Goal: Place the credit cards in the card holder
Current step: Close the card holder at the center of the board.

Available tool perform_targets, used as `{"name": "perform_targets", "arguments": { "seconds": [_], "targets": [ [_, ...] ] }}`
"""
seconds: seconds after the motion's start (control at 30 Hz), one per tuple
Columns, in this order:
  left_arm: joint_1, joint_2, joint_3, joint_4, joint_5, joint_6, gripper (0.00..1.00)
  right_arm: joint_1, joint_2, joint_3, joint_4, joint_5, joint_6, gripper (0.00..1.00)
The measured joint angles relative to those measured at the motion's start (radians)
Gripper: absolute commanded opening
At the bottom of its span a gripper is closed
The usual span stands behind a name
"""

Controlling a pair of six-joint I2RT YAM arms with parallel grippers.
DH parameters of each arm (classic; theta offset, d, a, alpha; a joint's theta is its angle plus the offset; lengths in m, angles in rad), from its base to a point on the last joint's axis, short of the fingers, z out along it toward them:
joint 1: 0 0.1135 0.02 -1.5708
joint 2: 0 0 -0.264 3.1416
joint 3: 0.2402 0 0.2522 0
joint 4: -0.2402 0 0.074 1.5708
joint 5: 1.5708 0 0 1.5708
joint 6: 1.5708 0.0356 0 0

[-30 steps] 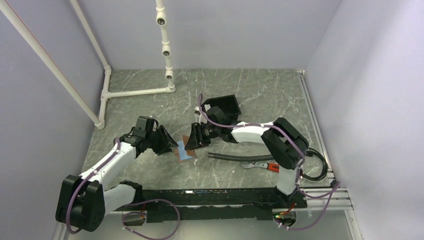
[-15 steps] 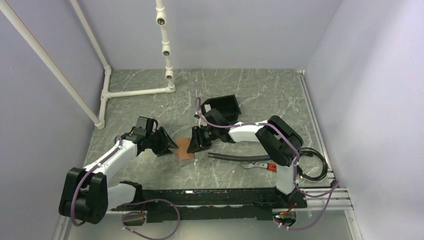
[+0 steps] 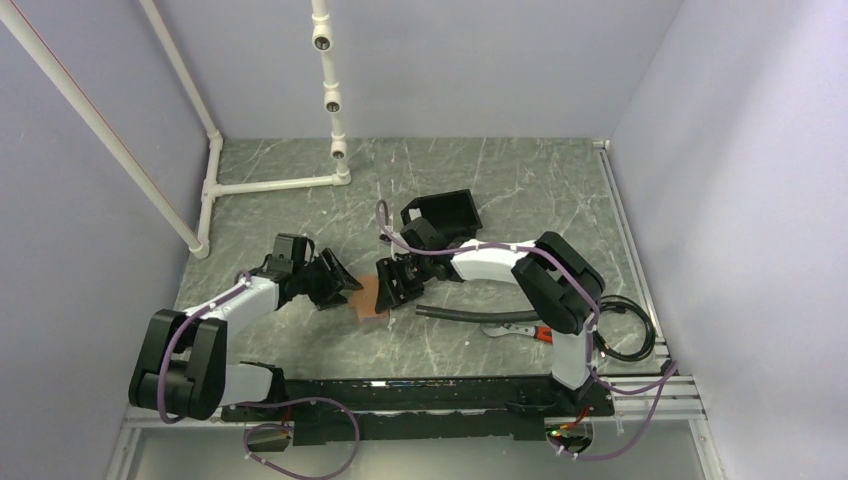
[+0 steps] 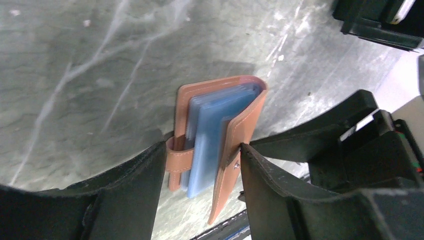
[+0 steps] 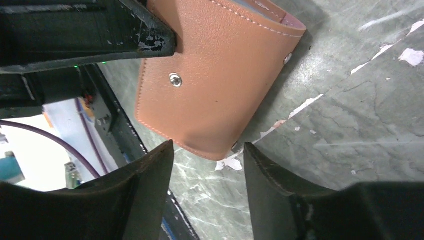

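The tan-brown card holder (image 4: 222, 125) stands on edge on the table, folded nearly shut. The light blue credit cards (image 4: 215, 120) sit between its covers. My left gripper (image 4: 202, 160) is part open around the card holder, one finger against the strap loop and the other against the outer cover. In the top view the card holder (image 3: 371, 298) lies between my left gripper (image 3: 346, 286) and my right gripper (image 3: 390, 287). My right gripper (image 5: 207, 145) is open and empty, its fingertips just short of the card holder's snap-studded cover (image 5: 215, 80). No card lies loose.
A black plastic box (image 3: 445, 212) stands behind the right arm. A black hose (image 3: 470, 314) and red-handled pliers (image 3: 530, 330) lie to the right. A white pipe frame (image 3: 270, 185) stands at the back left. Cables (image 3: 630, 340) coil at the right edge.
The card holder has gone from open, with a blue card showing, to folded nearly shut. My left gripper has opened wider around it. My right gripper has opened a little wider.
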Motion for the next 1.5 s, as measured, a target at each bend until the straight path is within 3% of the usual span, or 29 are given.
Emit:
{"name": "perform_targets", "arguments": {
  "seconds": [0.2,0.67,0.73,0.77,0.8,0.87,0.93,1.0,1.13,1.3,1.4,1.5],
  "targets": [
    [0.000,0.008,-0.016,0.106,0.084,-0.012,0.61,0.008,0.000,0.021,-0.048,0.043,-0.063,0.73],
    [-0.002,0.021,-0.066,0.271,0.289,-0.095,0.61,-0.009,0.000,0.053,-0.083,0.090,-0.146,0.78],
    [-0.006,0.028,-0.097,0.335,0.319,-0.145,0.62,-0.009,-0.005,0.055,-0.090,0.109,-0.167,0.83],
    [-0.008,0.030,-0.112,0.357,0.330,-0.170,0.63,-0.006,-0.015,0.050,-0.089,0.134,-0.179,0.96],
    [-0.009,0.028,-0.119,0.364,0.334,-0.184,0.65,0.000,-0.034,0.033,-0.085,0.160,-0.192,0.99],
    [-0.010,-0.005,-0.117,0.324,0.320,-0.199,0.71,0.017,-0.086,-0.015,-0.076,0.224,-0.211,1.00],
    [-0.010,-0.071,-0.086,0.196,0.262,-0.183,0.75,0.058,-0.140,-0.053,-0.069,0.299,-0.230,1.00],
    [0.000,-0.122,-0.028,0.052,0.178,-0.160,0.86,0.111,-0.159,-0.057,-0.052,0.355,-0.233,1.00],
    [0.047,-0.165,0.053,-0.145,0.013,-0.128,0.87,0.214,-0.145,-0.033,-0.028,0.488,-0.224,1.00],
    [0.071,-0.173,0.081,-0.371,-0.180,-0.128,0.88,0.288,-0.009,0.127,-0.082,0.721,-0.156,1.00],
    [0.076,-0.173,0.100,-0.451,-0.246,-0.126,0.87,0.303,0.044,0.179,-0.113,0.804,-0.124,0.99],
    [0.079,-0.176,0.114,-0.484,-0.279,-0.122,0.87,0.309,0.084,0.232,-0.161,0.860,-0.093,0.93]
  ]
}}
